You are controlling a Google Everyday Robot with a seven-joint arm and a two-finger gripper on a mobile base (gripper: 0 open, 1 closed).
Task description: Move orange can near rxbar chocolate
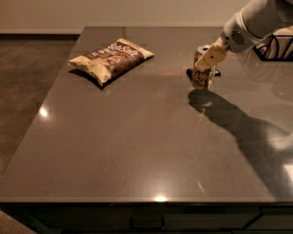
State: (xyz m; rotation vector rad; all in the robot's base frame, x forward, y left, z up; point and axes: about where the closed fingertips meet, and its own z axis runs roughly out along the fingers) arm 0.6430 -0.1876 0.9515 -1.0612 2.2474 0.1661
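My gripper point(204, 64) is clamped on the orange can point(200, 80) in the upper right, just above the desk point(137, 151). The dark bit behind it may be the rxbar chocolate point(188, 71). I should hold tight, go slowly, and set the can down standing up.

Probably an office kitchenette or break area. Broad, glossy dark grey worktop point(137, 146) catching spots of ceiling light, with a dark drawer handle point(146, 222) below its near edge. Brown carpet-like floor point(27, 73) past the left edge; plain pale wall point(137, 11) behind the far edge. Crinkled tan-and-brown chip bag point(111, 59) toward the far left corner. Black wire basket point(274, 48) at the far right corner. Close by, beige two-fingered tool point(208, 59) clasped around a slim orange-gold aluminium drink can point(201, 78).
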